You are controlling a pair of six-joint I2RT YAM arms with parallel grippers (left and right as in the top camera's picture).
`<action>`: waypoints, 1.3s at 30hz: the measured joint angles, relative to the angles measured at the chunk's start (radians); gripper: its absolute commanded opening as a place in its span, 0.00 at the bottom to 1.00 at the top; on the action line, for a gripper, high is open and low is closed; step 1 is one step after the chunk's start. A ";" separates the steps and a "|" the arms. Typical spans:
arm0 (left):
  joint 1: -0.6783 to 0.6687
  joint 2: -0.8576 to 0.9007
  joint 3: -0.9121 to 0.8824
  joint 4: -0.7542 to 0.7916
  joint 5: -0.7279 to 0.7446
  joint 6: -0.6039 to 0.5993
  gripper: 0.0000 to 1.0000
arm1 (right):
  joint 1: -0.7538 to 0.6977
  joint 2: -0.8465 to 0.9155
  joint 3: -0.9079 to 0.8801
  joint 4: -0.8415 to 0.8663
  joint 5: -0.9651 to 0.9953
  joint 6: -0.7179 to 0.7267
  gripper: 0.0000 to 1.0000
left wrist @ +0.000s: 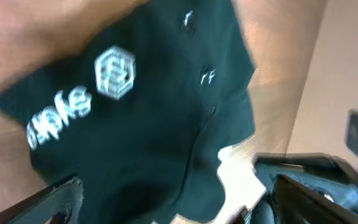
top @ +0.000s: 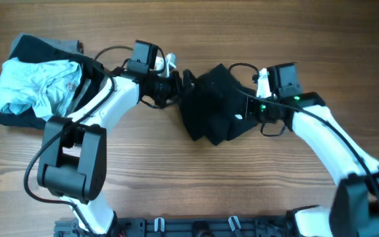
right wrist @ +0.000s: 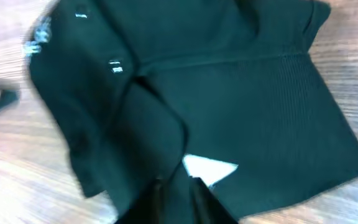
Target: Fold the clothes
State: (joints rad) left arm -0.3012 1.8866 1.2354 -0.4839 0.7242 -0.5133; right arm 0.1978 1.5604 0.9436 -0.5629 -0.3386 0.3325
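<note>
A black garment [top: 212, 102] of the clothes lies bunched at the table's middle. The left wrist view shows its blurred white print [left wrist: 114, 71]. My left gripper [top: 183, 85] is at its left edge, open. Its fingers [left wrist: 61, 199] stand wide apart over the fabric [left wrist: 166, 124] with nothing pinched. My right gripper [top: 245, 108] is at the garment's right side. In the right wrist view its jaws [right wrist: 178, 186] are shut on a raised fold of the black garment [right wrist: 241, 99], right next to a small white tag [right wrist: 210, 168].
At the far left a crumpled light blue garment [top: 38, 85] sits on another black one [top: 2, 108]. Bare wooden table [top: 196, 184] stretches in front of the garments. The arm bases [top: 196, 227] line the near edge.
</note>
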 measured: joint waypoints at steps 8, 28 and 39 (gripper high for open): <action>-0.056 -0.001 -0.076 -0.134 -0.042 0.016 1.00 | 0.000 0.196 0.000 0.048 -0.023 -0.006 0.06; -0.195 0.187 -0.187 0.537 0.027 -0.276 0.04 | 0.000 0.196 0.001 0.025 -0.030 -0.006 0.04; 0.021 0.045 -0.158 0.168 0.058 -0.062 0.04 | -0.073 -0.108 0.126 -0.237 -0.132 -0.097 0.11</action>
State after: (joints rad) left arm -0.2798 1.9312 1.0779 -0.3161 0.7826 -0.5755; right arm 0.1249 1.4521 1.0695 -0.7994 -0.4709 0.2356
